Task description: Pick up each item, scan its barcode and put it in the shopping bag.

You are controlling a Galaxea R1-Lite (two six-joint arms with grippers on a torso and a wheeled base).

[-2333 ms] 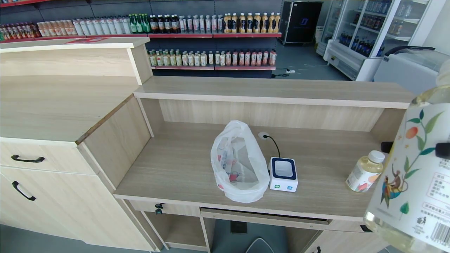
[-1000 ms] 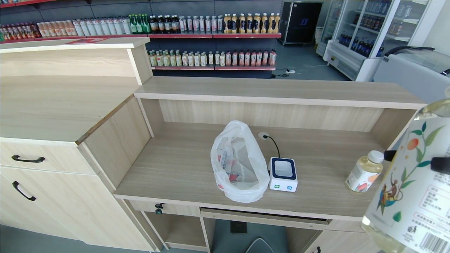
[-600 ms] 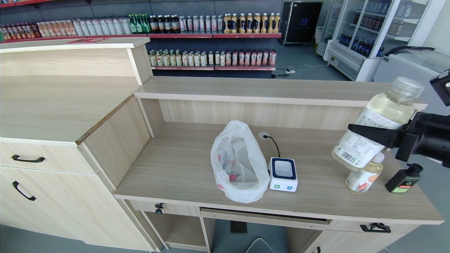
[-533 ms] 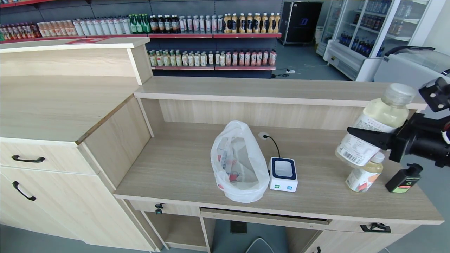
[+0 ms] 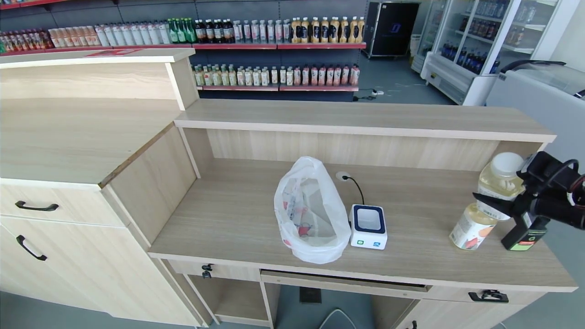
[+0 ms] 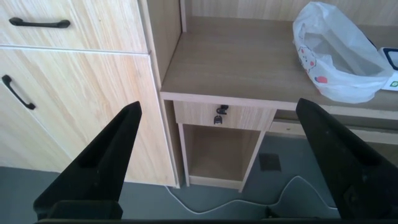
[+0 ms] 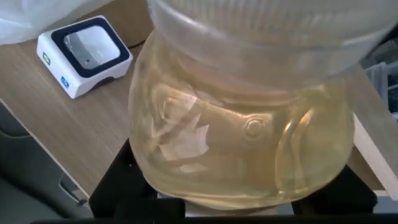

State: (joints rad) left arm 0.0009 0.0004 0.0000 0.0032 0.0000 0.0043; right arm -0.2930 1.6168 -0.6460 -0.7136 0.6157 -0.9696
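Bottle [image 5: 501,179] clamped in right end effector [image 5: 499,202]; left end effector [image 6: 217,158] spread wide, empty.

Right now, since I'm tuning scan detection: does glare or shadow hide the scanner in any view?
Head view: scanner evenly lit, no shadow across it. Right wrist view: its window carries a pale reflection, outline still plain; the held bottle shows bright glints.

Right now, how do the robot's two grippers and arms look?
The left gripper has two matte black, wedge-shaped fingers tapering to narrow tips. The right gripper is black too, with a pointed finger and a thin black cable loop over its wrist.
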